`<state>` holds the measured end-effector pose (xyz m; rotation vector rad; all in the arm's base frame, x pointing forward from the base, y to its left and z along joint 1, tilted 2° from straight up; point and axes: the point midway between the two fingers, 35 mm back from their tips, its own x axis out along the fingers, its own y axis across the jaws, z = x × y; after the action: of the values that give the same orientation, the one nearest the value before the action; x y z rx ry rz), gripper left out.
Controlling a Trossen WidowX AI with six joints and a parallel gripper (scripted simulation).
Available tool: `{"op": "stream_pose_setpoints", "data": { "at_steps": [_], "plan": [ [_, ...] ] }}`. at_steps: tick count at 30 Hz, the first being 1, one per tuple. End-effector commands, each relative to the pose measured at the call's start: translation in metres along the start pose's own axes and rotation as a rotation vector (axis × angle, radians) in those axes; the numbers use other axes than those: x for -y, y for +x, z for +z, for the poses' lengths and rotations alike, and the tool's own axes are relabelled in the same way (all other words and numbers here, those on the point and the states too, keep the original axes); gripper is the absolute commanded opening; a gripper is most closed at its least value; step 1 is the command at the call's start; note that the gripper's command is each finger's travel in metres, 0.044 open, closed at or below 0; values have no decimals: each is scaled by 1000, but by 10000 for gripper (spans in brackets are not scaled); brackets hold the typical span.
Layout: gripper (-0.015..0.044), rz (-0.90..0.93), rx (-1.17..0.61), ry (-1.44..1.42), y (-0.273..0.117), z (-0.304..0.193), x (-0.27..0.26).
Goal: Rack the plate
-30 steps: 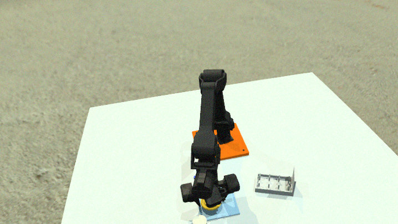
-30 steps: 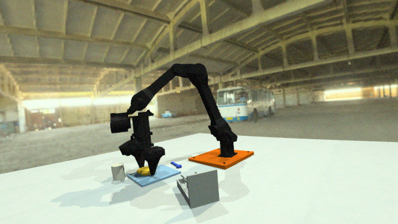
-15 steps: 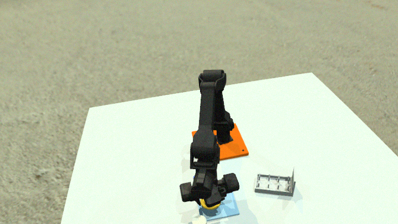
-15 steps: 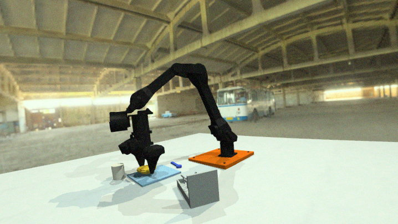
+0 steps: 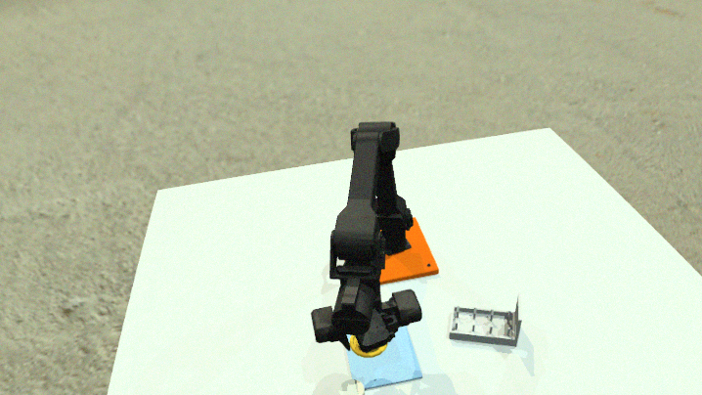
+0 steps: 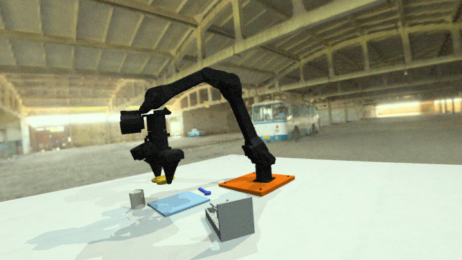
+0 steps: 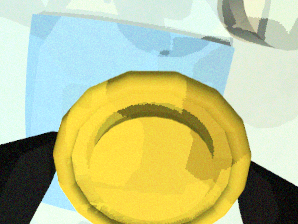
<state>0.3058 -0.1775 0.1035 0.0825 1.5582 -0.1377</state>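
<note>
The fingers (image 6: 163, 178) are clamped on the yellow plate (image 6: 160, 179), held flat in the air above the blue mat (image 6: 178, 202). From the top view the arm hides most of the plate. The wrist view cuts off the fingers at the frame edges. The dish rack (image 5: 485, 325) stands well apart on the desk (image 5: 564, 236).

Top view – high, angled down over the white table (image 5: 540, 221). Exterior – low, table height, side-on from beyond the dish rack (image 6: 234, 218). Wrist – straight down, close. All three share the blue mat (image 5: 397, 361).
</note>
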Motion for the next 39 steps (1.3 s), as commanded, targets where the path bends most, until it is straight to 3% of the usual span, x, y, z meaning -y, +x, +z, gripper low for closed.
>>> {"op": "stream_pose_setpoints", "data": {
  "at_steps": [1, 30, 39],
  "plan": [
    [0, -9, 17, 3, -20, 2, 1],
    [0, -16, 38, 7, -110, 3, -2],
    [0, 8, 17, 288, -112, -34, -115]
  ]
}}
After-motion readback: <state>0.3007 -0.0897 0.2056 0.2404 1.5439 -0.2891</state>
